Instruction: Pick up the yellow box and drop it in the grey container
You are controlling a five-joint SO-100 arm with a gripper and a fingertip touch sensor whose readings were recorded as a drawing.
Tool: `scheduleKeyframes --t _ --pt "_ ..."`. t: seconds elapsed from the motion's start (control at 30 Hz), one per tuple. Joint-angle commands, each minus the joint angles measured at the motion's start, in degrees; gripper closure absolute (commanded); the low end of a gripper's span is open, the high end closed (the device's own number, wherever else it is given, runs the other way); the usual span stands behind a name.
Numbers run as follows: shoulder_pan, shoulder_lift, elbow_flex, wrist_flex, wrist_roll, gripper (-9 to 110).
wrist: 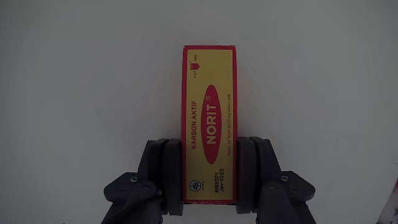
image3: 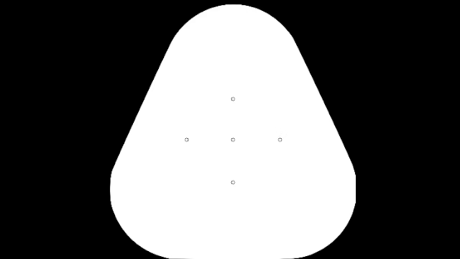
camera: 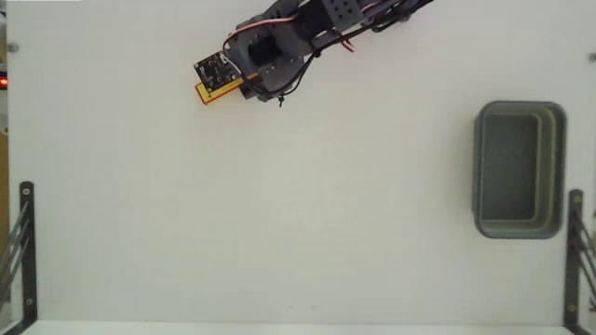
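Observation:
In the wrist view the yellow box [wrist: 209,106], with a red border and a red oval label, lies lengthwise between my dark fingers [wrist: 165,168]. The gripper [wrist: 210,158] is shut on its near half, and both pads press against its long sides. The fixed view shows my gripper [camera: 228,86] at the top left of the white table, where only a yellow corner of the box [camera: 206,93] pokes out from under the wrist. The grey container [camera: 480,167] stands far off at the right edge with nothing in it. Whether the box rests on the table or hangs just above it I cannot tell.
Black metal brackets stand at the lower left [camera: 24,251] and lower right [camera: 575,251] of the table in the fixed view. The arm [camera: 326,23] reaches in from the top edge. White table surface [camera: 307,205] lies between the gripper and the container.

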Motion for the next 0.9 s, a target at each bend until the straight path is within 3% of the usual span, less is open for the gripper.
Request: scheduleKeyframes --t 0.0,0.87 --pt "0.48 1.15 0.21 -0.82 0.26 55" --pt "0.48 1.15 0.21 -0.82 0.26 61"
